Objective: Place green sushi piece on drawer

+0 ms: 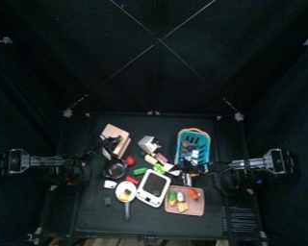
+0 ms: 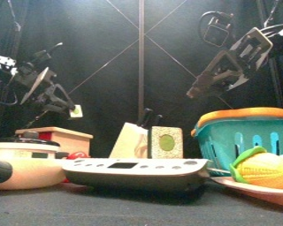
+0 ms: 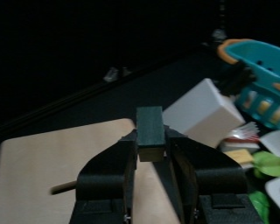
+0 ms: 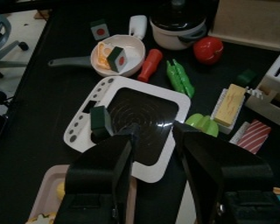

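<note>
A dark green sushi piece (image 3: 150,131) sits between the two jaws of my left gripper (image 3: 150,156), which is shut on it. It hangs just over the flat pale beige top of the drawer (image 3: 55,162). In the top view the drawer (image 1: 115,132) stands at the table's back left, with the left gripper (image 1: 111,146) at its near edge. The front view shows the drawer (image 2: 59,135) low on the left and the left gripper (image 2: 71,109) slightly above it. My right gripper (image 4: 154,140) is open and empty, raised high (image 2: 196,90) over the white flat tray (image 4: 166,109).
A teal basket (image 2: 244,132) stands at the right, a white box (image 3: 206,109) beside the drawer. Another green-wrapped piece (image 2: 166,141) stands on the white tray (image 2: 138,168). Toy corn (image 2: 268,168), a small pan (image 4: 113,54) and a red ball (image 4: 208,49) crowd the front.
</note>
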Robot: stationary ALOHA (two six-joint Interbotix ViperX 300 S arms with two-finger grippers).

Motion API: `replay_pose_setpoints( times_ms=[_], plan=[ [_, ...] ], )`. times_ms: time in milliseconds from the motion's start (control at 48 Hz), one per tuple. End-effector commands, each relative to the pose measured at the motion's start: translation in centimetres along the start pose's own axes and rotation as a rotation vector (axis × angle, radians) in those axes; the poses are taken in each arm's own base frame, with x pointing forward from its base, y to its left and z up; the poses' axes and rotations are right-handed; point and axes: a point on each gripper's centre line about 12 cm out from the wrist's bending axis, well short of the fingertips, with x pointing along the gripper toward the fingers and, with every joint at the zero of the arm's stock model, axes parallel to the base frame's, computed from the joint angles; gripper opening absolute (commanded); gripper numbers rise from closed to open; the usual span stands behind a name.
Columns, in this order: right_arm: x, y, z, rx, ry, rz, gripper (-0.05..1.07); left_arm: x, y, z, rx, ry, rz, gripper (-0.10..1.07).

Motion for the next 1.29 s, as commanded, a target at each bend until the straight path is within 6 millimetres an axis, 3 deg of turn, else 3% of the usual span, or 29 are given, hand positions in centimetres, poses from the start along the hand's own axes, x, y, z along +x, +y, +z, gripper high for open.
replay_pose_setpoints(
  times_ms=[0,562,938,1271],
  plan=[
    [-0.1,-0.1,0.8,0.001,-0.026,-0.002,0.76,0.2,0.7,0.0,-0.005,0.009,0.028,0.55],
    [0.0,-0.3,0.8,0.001,-0.022,-0.009,0.76,0.4,0.4,-0.8,-0.013,0.087,-0.004,0.58],
    [0.0,-0.3,0.7,0.001,-0.021,-0.009,0.76,0.5,0.0,-0.4,-0.013,0.082,-0.019,0.90],
    [0.1,-0.3,0.7,0.003,-0.019,-0.009,0.76,0.5,-0.2,-0.1,-0.001,0.068,-0.029,0.93]
  ],
)
